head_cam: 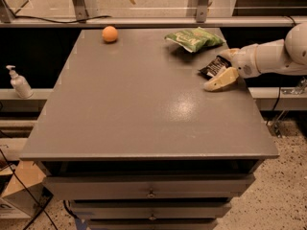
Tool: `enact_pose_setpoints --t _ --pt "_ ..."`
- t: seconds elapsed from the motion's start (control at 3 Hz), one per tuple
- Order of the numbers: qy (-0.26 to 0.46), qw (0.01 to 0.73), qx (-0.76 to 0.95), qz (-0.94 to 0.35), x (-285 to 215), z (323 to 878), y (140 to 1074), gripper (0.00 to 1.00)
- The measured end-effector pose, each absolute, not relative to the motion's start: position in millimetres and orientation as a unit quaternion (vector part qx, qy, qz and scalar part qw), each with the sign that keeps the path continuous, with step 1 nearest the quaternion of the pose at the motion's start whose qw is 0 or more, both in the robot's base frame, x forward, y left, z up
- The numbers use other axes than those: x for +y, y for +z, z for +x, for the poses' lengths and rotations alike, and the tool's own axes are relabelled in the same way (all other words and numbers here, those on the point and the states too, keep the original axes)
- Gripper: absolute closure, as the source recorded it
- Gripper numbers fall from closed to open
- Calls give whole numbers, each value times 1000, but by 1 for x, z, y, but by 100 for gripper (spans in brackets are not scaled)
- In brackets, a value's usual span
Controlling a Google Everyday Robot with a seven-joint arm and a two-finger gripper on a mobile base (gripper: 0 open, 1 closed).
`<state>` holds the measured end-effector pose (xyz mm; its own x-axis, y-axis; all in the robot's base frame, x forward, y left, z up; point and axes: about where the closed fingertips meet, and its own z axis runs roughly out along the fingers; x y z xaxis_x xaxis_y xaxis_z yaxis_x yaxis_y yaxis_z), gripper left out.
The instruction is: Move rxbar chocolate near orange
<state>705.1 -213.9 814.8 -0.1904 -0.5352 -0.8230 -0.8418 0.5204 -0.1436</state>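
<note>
The rxbar chocolate [209, 68], a flat black wrapped bar, lies on the grey table near its right edge. My gripper [215, 72] reaches in from the right and is open, with one cream finger [221, 79] in front of the bar and the other behind it, so the bar sits between them on the tabletop. The orange [110, 33], small and round, sits at the table's far left, well away from the bar and the gripper.
A crinkly green snack bag [194, 38] lies at the far right, just behind the gripper. The grey table [144, 109] has drawers below. A soap dispenser bottle [19, 82] stands on a ledge to the left. A metal rail runs behind the table.
</note>
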Motion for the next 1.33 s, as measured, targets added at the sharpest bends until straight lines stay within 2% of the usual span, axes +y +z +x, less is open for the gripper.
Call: enact_pose_setpoints --t 0.67,1.0,1.33 --pt "174 442 752 -458 -214 705 819 63" --pt "174 442 752 -458 -214 705 820 93" --pt "174 442 752 -458 -214 705 823 84"
